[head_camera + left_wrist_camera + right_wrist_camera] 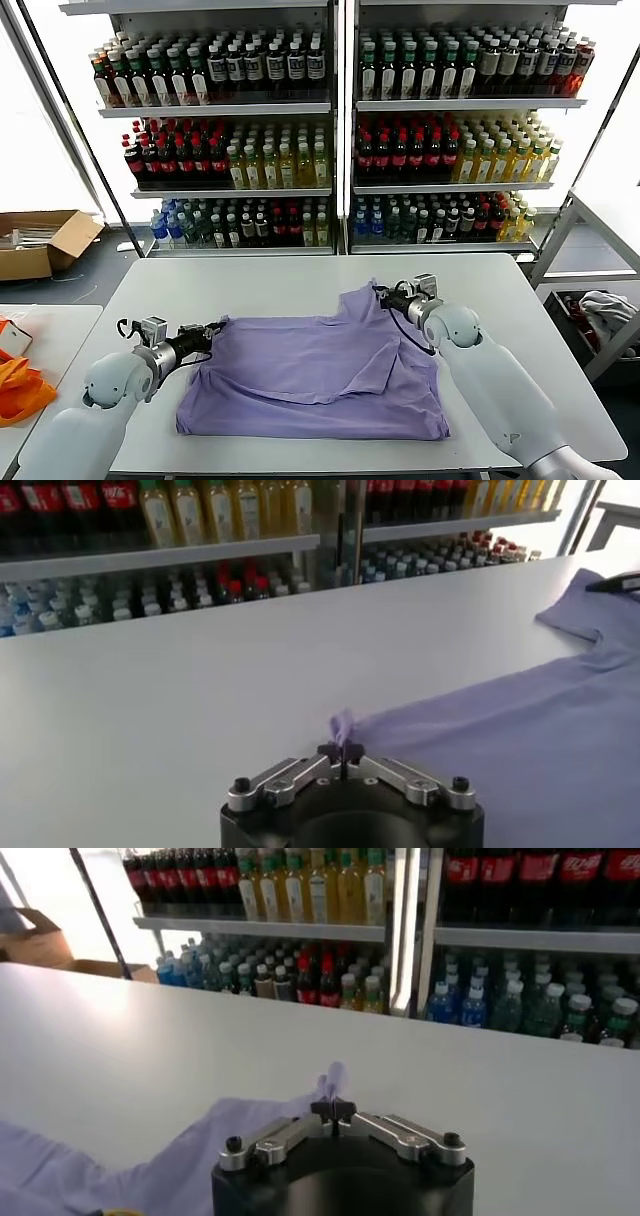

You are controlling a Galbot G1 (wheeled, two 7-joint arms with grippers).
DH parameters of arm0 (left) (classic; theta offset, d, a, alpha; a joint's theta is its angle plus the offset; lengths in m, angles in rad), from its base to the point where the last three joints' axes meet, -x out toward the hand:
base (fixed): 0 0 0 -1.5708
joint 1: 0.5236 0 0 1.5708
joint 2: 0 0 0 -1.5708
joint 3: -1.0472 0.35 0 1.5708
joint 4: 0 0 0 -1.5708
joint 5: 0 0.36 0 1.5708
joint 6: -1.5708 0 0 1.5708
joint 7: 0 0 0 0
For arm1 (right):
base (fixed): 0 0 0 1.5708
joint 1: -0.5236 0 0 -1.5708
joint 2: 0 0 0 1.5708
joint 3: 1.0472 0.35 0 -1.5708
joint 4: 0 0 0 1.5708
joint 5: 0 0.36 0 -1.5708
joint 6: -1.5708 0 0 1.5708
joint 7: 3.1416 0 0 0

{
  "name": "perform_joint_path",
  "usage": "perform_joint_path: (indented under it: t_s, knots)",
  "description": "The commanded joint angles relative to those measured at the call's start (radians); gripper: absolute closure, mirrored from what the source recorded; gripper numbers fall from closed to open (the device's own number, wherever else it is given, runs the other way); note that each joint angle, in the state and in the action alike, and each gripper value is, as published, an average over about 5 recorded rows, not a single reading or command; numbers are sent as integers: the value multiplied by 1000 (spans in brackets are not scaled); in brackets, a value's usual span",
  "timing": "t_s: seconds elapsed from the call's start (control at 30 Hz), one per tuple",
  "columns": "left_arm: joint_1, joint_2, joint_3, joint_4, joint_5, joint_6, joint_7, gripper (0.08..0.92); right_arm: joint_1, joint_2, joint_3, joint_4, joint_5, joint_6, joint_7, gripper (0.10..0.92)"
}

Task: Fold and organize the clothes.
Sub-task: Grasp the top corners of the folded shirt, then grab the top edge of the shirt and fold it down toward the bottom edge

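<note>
While both grippers pinch it, the T-shirt lies spread on the table.
Left gripper clamps one edge, right gripper another; bare tabletop lies behind.

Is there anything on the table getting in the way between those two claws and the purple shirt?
Nothing visible: the left gripper and right gripper are both shut on the T-shirt, each pinching an edge.

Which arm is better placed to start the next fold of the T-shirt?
Neither alone, probably both. The left pincer is shut on the T-shirt at its left edge; the right pincer is shut on its far corner. Lifting together looks likeliest.
</note>
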State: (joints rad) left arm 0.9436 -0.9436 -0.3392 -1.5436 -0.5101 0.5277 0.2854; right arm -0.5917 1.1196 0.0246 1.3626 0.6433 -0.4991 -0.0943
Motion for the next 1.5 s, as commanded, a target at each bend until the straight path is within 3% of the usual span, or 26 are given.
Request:
perform_joint_path:
  t_s: [0.03, 0.3, 0.5, 0.87, 1.07, 1.27, 1.4, 1.5]
  knots:
    - [106, 23, -61, -212, -50, -36, -97, 916, -129, -54, 73, 281, 80, 1, 80, 918]
    - [294, 78, -141, -399, -107, -48, -198, 916, -389, -175, 184, 559, 91, 9, 129, 918]
    - [506, 117, -214, -518, -115, -40, -210, 916, -633, -244, 303, 733, 89, 21, 150, 918]
    - [761, 116, -343, -596, -83, -16, -181, 916, -995, -237, 492, 870, 45, 40, 144, 918]
    - [779, 91, -362, -587, -4, -11, -145, 915, -1072, -192, 490, 882, -7, 40, 139, 916]
    - [740, 68, -430, -593, 16, -8, -150, 808, -1084, -153, 560, 889, -29, 94, 100, 801]
    - [751, 28, -464, -616, 8, -16, -185, 686, -1108, -104, 613, 861, -133, 254, 33, 680]
    - [779, -42, -442, -633, 21, -58, -238, 600, -1121, -24, 641, 821, -185, 405, 19, 593]
